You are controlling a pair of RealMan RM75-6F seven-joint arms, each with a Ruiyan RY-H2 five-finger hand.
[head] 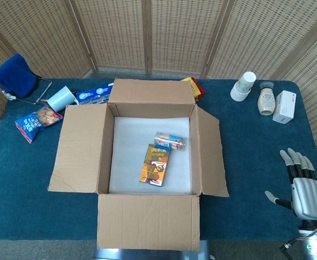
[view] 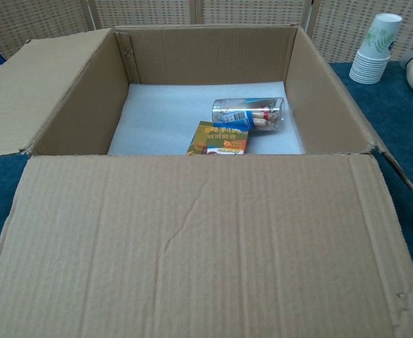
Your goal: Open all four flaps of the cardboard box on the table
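At the middle of the blue-covered table [head: 245, 162] sat the cardboard box [head: 151, 157], and by my reading all four of its flaps were already folded outward: the left flap [head: 78, 147] lay flat, the right flap [head: 211, 151] slanted down, the far flap [head: 151, 91] was folded back, and the near flap [head: 147, 221] hung toward you. Inside, on white foam, lay a small orange packet [head: 154, 164] and a clear bottle [head: 169, 140] just beside it.

Your right hand [head: 302, 187] hovered at the table's right edge, well apart from the box, fingers spread and holding nothing. Your left hand showed only a fingertip at the frame's left border, so I could not tell how it stood.

Corrugated board like this likely handled light and stiff, springing back along its creases; had you needed to press a flap further, the free outer edge would have given the best purchase.

Cloth covered the table. Paper cups [head: 243, 86], a white bottle [head: 265, 101], a small white box [head: 284, 106] and snack packets [head: 37, 121] ringed the carton, with woven screens [head: 147, 32] behind.
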